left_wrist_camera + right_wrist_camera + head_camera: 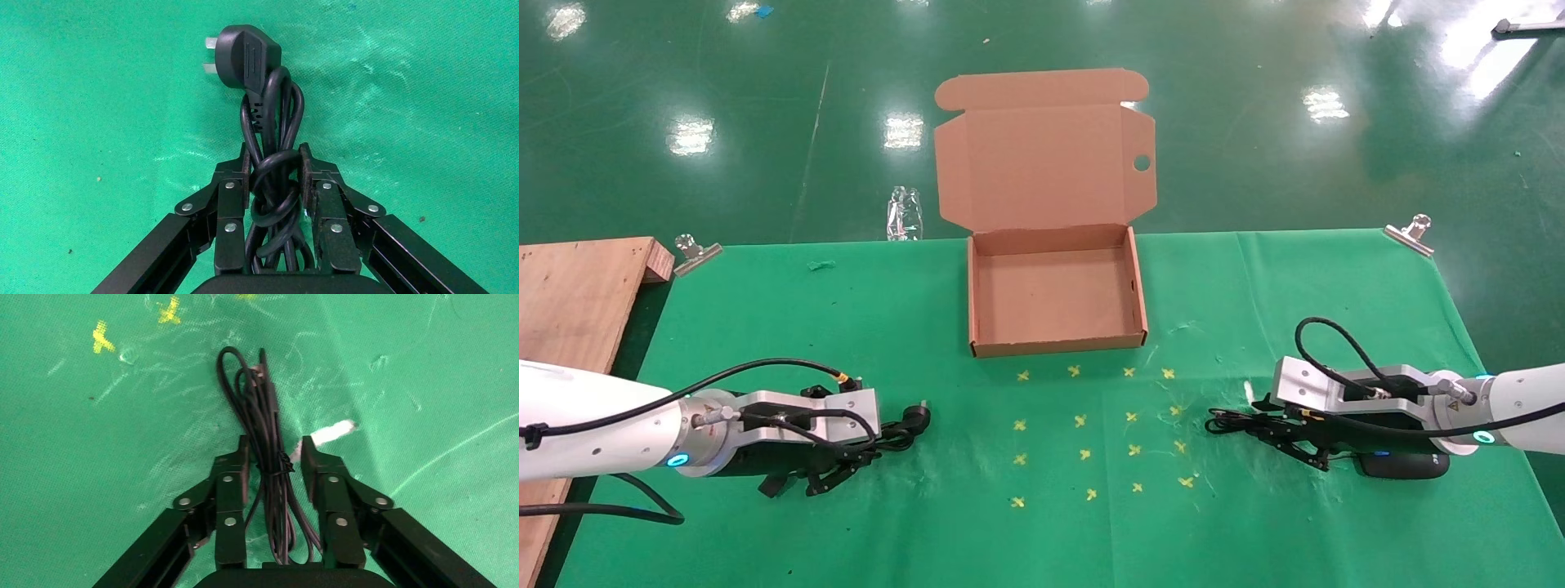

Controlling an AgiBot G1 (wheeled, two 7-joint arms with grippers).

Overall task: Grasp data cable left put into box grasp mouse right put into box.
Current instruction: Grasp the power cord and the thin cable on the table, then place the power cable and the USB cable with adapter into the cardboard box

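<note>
The data cable (903, 431) is a knotted black bundle with a chunky plug, lying on the green cloth at the left. My left gripper (866, 457) is low on the cloth and closing on the bundle. In the left wrist view the data cable (272, 110) fills the gap of the left gripper (275, 156). The black mouse (1406, 465) lies at the right, partly under my right arm. My right gripper (1267, 429) is closing on the thin mouse cord (251, 398); the right gripper (273, 450) sits low. The open cardboard box (1058, 347) stands empty at the centre back.
The box's lid (1042, 163) stands upright behind it. A wooden board (576, 302) lies at the far left. Metal clips (697, 253) (1411, 233) hold the cloth's back corners. Yellow cross marks (1091, 425) dot the cloth between the arms. A white scrap (333, 432) lies by the right gripper.
</note>
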